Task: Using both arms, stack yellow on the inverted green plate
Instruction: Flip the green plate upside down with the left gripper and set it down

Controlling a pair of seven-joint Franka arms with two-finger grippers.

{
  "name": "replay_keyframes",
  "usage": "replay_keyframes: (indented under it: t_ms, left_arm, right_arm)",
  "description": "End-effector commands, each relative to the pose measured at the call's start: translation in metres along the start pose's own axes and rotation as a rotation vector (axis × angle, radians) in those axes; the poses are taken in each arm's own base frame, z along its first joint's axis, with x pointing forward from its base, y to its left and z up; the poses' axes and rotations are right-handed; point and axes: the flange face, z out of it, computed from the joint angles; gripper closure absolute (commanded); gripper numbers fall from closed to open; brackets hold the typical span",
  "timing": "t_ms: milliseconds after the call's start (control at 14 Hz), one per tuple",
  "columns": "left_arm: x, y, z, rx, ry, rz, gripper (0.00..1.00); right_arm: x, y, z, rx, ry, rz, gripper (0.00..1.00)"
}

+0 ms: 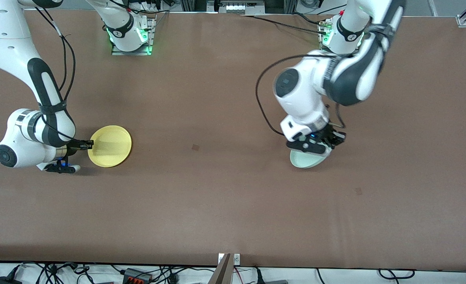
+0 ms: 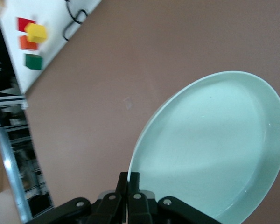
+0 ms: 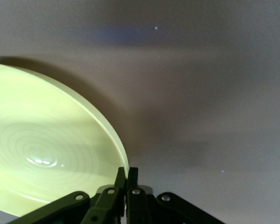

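Gripping status: both plates are found pinched at the rim, one by each arm; no stacking is seen yet.
Left pincer (image 1: 327, 141): closed tight on the rim of the mint-green plate (image 1: 310, 159); in the left wrist view the fingertips (image 2: 129, 179) are seen meeting on the plate's edge (image 2: 210, 149).
Mint-green plate: held tilted, well clear of the worktop (image 1: 233, 197), toward the left arm's end. Its hollow side is turned toward the wrist camera, so inversion is judged to be in hand and not complete.
Right pincer (image 1: 88, 145): closed on the rim of the yellow plate (image 1: 110, 146); the right wrist view shows the fingertips (image 3: 126, 179) clamped on the plate's edge (image 3: 42, 154).
Yellow plate: located toward the right arm's end of the worktop, hollow side up, well apart from the green plate. A shadow beneath it in the wrist view suggests that it is slightly raised or tipped; this cannot be settled.
Work done: both grasps are judged secure.
Work left: the green plate is to be laid rim down and released; the yellow plate is to be carried across and set on it.
Risk noted: thin rim grasps may allow either plate to swivel.
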Motion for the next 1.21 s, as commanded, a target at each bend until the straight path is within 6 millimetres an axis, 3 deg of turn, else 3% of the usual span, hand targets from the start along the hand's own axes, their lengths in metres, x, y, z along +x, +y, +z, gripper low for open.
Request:
replay_keyframes:
  t_ms: [0,286,429,643,786,1000,1143]
  left_arm:
    - [-0.007,0.049,-0.014,0.164,0.035,-0.041,0.99]
    - [-0.033,0.153,-0.022,0.365,0.124,-0.084,0.99]
    - [-0.04,0.183,-0.021,0.398,0.175,-0.122,0.99]
    - [-0.041,0.224,-0.024,0.417,0.256,-0.162,0.99]
    - [-0.05,0.255,-0.019,0.428,0.294,-0.175,0.99]
    - [-0.06,0.284,-0.005,0.437,0.339,-0.241,0.99]
    - [-0.066,0.295,-0.007,0.431,0.352,-0.246,0.95]
  right_arm:
    - [-0.005,0.004,-0.006,0.02,-0.021,-0.023,1.0]
    - [-0.014,-0.007,-0.055,0.055,-0.046,-0.026,1.0]
    - [-0.013,-0.011,-0.086,0.054,-0.018,-0.037,1.0]
    - [-0.026,-0.039,-0.134,0.025,-0.001,-0.073,1.0]
    - [-0.03,-0.047,-0.145,0.018,0.016,-0.088,1.0]
    - [-0.031,-0.058,-0.148,0.015,0.021,-0.104,1.0]
    - [-0.032,-0.063,-0.148,0.014,0.016,-0.109,1.0]
